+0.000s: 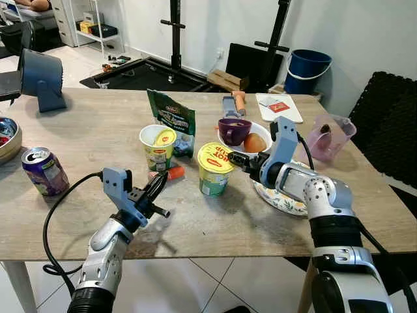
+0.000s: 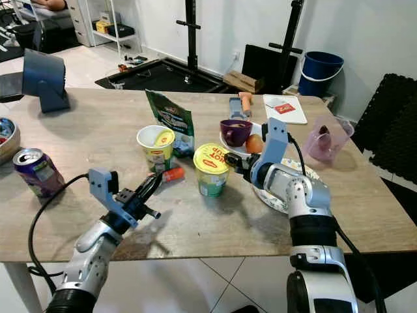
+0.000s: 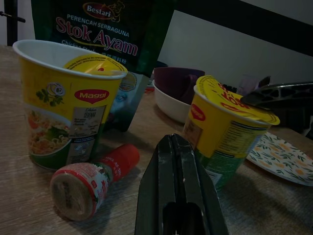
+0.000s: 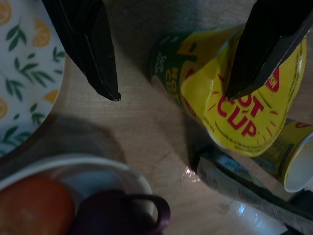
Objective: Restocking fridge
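A sealed yellow Hot Cup noodle cup [image 1: 214, 168] stands mid-table. My right gripper [image 1: 237, 159] is open just to its right. In the right wrist view one fingertip [image 4: 244, 73] hangs over the cup's lid [image 4: 234, 112] and the other finger [image 4: 93, 54] is over bare table. An opened Maggi cup [image 1: 158, 147] stands to the left, with a small red-capped bottle [image 1: 171, 173] lying in front of it. My left gripper [image 1: 158, 184] is shut and empty, pointing at the bottle [image 3: 93, 183] from a short way off. A green stock pouch [image 1: 172, 120] leans behind the cups.
A white bowl [image 1: 264, 130] holds a purple mug [image 1: 234, 130] and an orange round item [image 1: 254, 142], beside a patterned plate [image 1: 280, 199]. A soda can [image 1: 44, 171] stands at left, a pink jug [image 1: 329, 135] at right, and a blue fan [image 1: 40, 77] at far left.
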Robot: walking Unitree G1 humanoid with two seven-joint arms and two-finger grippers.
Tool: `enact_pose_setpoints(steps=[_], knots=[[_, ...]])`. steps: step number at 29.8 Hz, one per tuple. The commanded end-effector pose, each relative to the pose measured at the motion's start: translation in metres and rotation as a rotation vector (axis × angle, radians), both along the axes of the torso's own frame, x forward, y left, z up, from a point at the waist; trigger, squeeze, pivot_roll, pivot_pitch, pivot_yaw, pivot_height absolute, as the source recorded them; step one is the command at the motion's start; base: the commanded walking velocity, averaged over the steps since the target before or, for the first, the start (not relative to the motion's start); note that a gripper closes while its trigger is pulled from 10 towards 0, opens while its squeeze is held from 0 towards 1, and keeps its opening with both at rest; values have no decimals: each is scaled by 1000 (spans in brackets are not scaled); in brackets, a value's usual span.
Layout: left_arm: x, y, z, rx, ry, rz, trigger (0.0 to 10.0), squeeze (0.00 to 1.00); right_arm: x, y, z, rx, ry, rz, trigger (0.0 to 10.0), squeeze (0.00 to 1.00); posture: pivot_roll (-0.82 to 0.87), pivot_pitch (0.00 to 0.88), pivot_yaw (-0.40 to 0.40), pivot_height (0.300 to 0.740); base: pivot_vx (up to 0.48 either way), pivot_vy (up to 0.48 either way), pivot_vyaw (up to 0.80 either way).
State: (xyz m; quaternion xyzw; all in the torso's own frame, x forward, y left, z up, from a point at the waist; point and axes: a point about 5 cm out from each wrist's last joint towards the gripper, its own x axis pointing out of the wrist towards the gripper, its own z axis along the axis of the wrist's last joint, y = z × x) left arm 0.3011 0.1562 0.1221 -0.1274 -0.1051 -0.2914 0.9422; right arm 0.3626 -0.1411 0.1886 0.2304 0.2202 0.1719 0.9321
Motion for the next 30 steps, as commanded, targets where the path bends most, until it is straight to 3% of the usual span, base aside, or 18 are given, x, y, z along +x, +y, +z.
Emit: enact_pose_setpoints(steps=[1,2,3,4,5,7,8,9,11,13,14,15,30], knots=[[-3,-4,-5,7,11,-4,10000,0,-1,-1,-4,16,40,1,10000,0,69,52,-51,740,0,0,0],[-3,-5,-6,7,12,-4,10000,0,-1,0,-4,41,58,10,9216,0,69,52,-51,740,0,0,0],[-3,-5,-6,7,12,-4,10000,0,-1,0,-4,41,58,10,9216,0,69,52,-51,740,0,0,0],[-3,-5,-6,7,13,-4,10000,0,-2,2,-4,70,73,28,8314,0,69,52,-51,740,0,0,0],[-3,-5,-6,7,14,-3,10000,0,-3,4,-4,92,87,39,8118,0,69,52,-51,740,0,0,0],[-3,-5,-6,8,14,-3,10000,0,-4,5,-5,110,101,46,6510,0,69,52,-51,740,0,0,0],[-3,-5,-6,8,14,-3,10000,0,-4,5,-5,110,101,46,6510,0,69,52,-51,740,0,0,0],[-3,-5,-6,8,14,-3,10000,0,-4,5,-6,113,104,44,5765,0,69,52,-51,740,0,0,0],[-3,-5,-6,8,14,-3,10000,0,-5,5,-6,115,108,43,5765,0,69,52,-51,740,0,0,0],[-3,-5,-6,8,14,-5,10000,0,-5,5,-7,121,114,36,1137,0,69,52,-51,740,0,0,0],[-3,-5,-6,8,14,-5,10000,0,-5,5,-7,121,114,36,1137,0,69,52,-51,740,0,0,0],[-3,-5,-6,8,15,-6,10000,0,-5,4,-8,123,117,31,0,0,69,52,-51,740,0,0,0],[-2,-7,-7,9,16,-12,10000,0,-6,1,-7,137,137,23,0,0,66,46,-52,740,0,0,0]])
